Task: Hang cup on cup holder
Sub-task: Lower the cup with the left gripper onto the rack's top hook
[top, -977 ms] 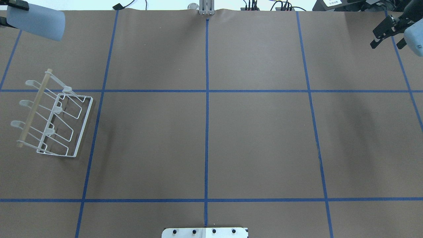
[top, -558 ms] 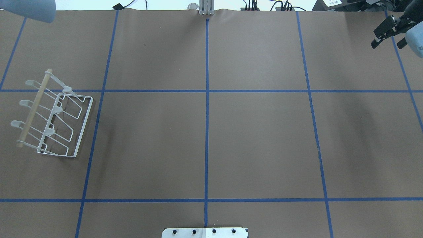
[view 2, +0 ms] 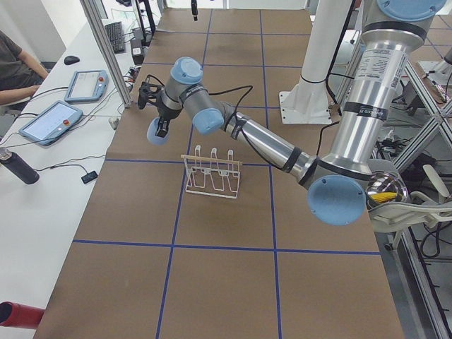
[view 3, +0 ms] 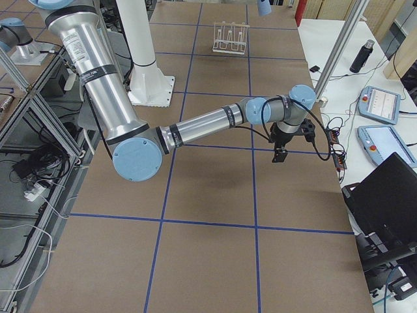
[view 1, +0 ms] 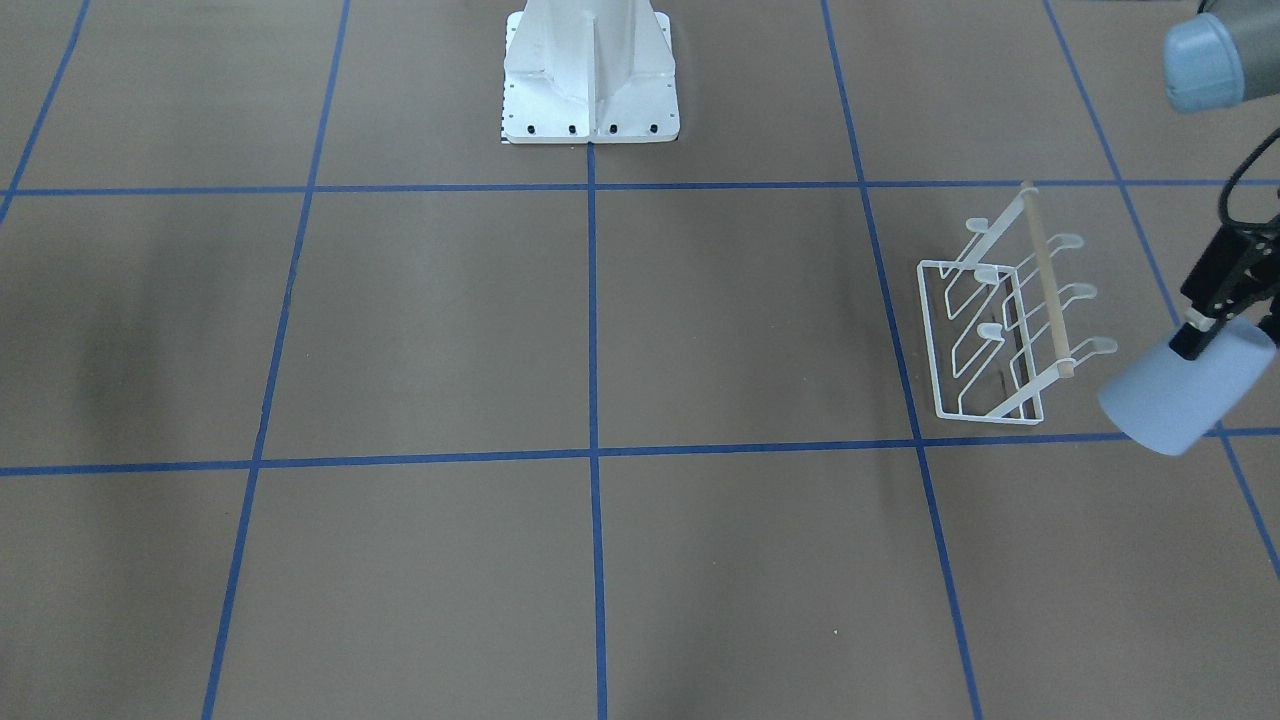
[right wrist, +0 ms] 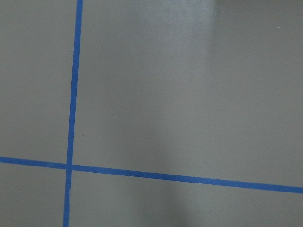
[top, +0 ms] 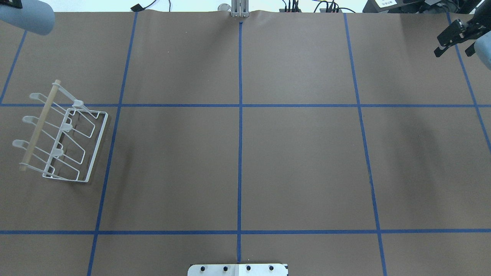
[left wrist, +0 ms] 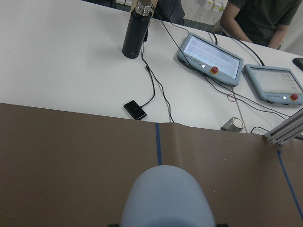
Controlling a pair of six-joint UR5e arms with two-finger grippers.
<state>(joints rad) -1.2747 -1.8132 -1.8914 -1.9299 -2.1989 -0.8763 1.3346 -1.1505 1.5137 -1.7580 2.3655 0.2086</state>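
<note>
The pale blue cup is held in my left gripper, which is shut on its narrow end. The cup hangs tilted in the air, rim down and outward, just beyond the outer end of the cup holder. In the overhead view the cup is at the far left corner, and the white wire cup holder with its wooden rod stands on the left of the table. The cup fills the bottom of the left wrist view. My right gripper is open and empty, high at the far right.
The white robot pedestal stands at the near middle edge. An aluminium post rises at the far edge. Beyond it a white desk holds a dark bottle, tablets and cables. A person sits there.
My left gripper has lowered the cup slightly, so a little more of it shows overhead. My right gripper has hardly moved. The cup holder has not moved.
</note>
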